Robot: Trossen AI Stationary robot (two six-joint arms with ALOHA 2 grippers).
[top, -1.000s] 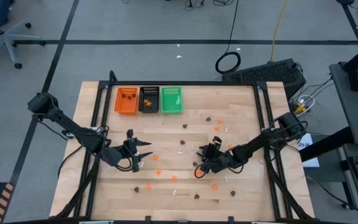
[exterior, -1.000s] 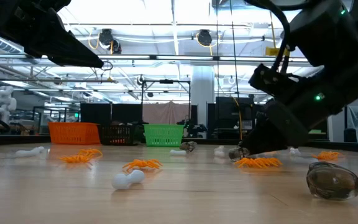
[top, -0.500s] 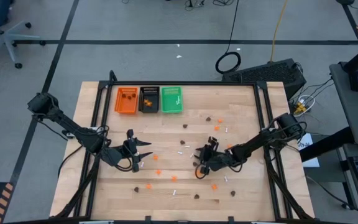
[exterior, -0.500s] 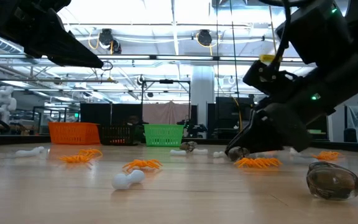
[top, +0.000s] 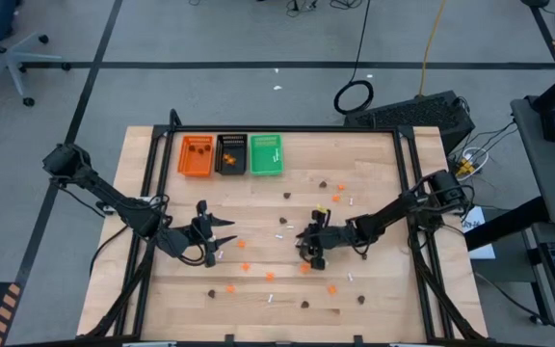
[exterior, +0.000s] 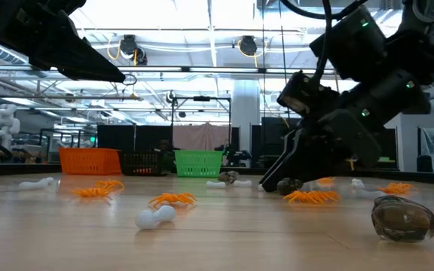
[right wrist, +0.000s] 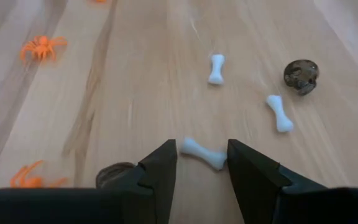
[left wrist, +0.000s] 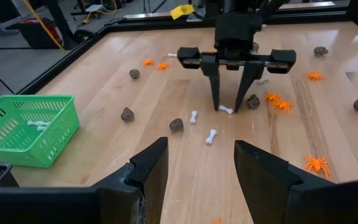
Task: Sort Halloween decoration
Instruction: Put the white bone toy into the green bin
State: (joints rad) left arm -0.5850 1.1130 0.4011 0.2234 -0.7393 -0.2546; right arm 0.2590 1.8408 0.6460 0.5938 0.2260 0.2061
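Fingers of the right gripper [left wrist: 233, 107] stand apart, tips at the wood astride a white bone [right wrist: 202, 153], a brown skull [left wrist: 252, 101] just beside. Left gripper [top: 222, 241] waits open, left of centre. Bones, skulls and orange spiders [left wrist: 316, 163] lie scattered around the table [top: 374, 164].

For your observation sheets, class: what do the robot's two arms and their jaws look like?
Both arms are dark, slender and jointed, with black cables along them. The right gripper has a black crossbar and two thin, tapering black jaws. The left gripper has broad, wedge-shaped black jaws. The right arm is bulky black housing with small green lights. A yellow tag sits near its wrist.
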